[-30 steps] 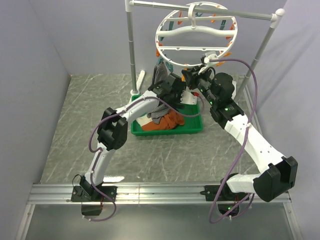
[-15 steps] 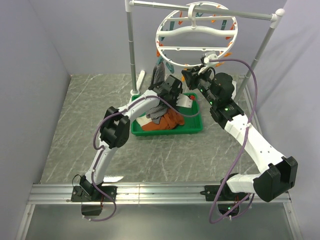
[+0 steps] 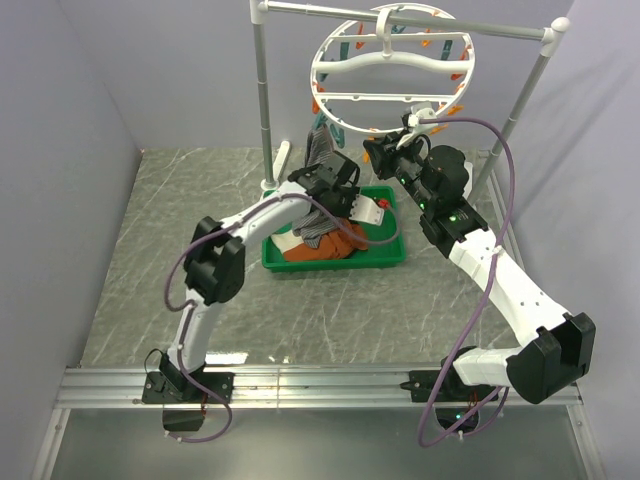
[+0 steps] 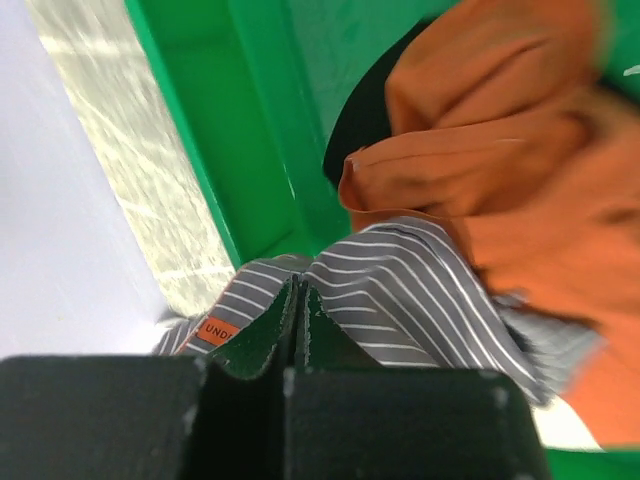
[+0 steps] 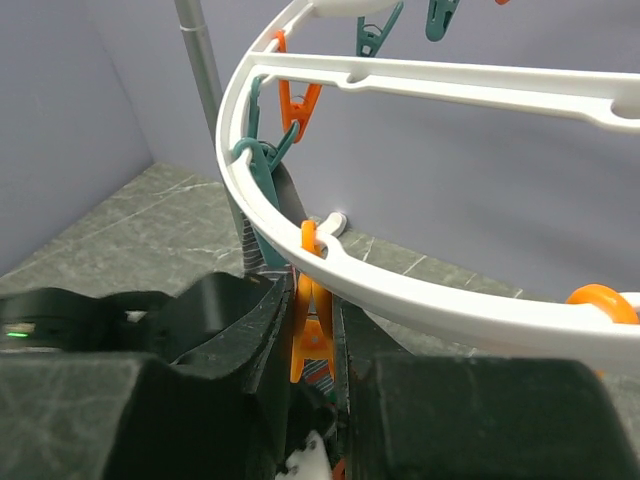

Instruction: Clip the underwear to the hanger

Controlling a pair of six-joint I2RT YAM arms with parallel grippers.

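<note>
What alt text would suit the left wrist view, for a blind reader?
The left gripper is closed, pinching a fold of grey striped underwear. An orange garment lies beside it in a green tray; the marble table shows at left.

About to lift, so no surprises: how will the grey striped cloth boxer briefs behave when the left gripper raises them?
Probably floppy: the grey striped cloth boxer briefs fold and bunch at the shut left gripper, so free parts should sag. Likely light, being thin fabric. They lie against the orange-rust garment, which might drag along.
</note>
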